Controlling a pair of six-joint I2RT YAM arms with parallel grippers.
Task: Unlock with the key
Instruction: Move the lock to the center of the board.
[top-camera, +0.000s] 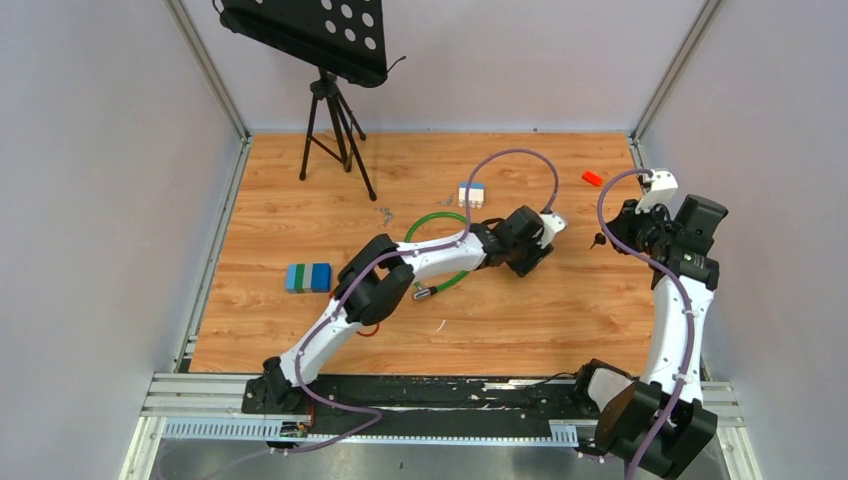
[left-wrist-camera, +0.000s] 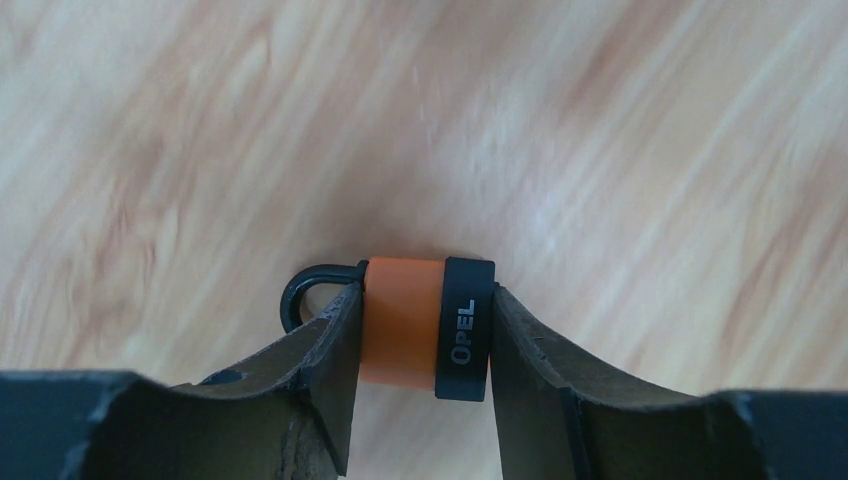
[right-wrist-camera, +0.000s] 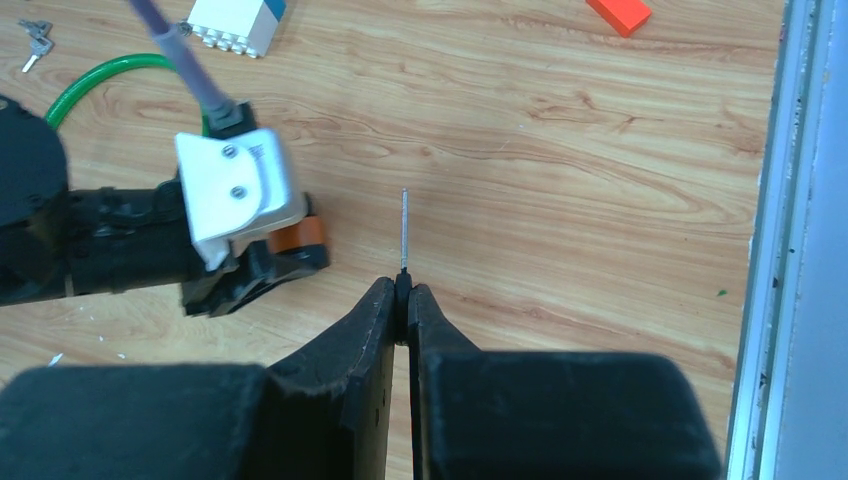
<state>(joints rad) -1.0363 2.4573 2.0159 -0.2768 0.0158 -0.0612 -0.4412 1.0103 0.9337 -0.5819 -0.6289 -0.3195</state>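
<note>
Left of the key (right-wrist-camera: 404, 225), whose blade juts straight from the right fingers (right-wrist-camera: 385, 312) pinching it, sits the padlock (left-wrist-camera: 405, 320) clamped between the left fingers (left-wrist-camera: 520, 345).

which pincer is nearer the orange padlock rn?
Left. The left pincer has the orange padlock between its fingers, one against each side. The right pincer, shut on the key, sits off to the right, apart from it.
</note>
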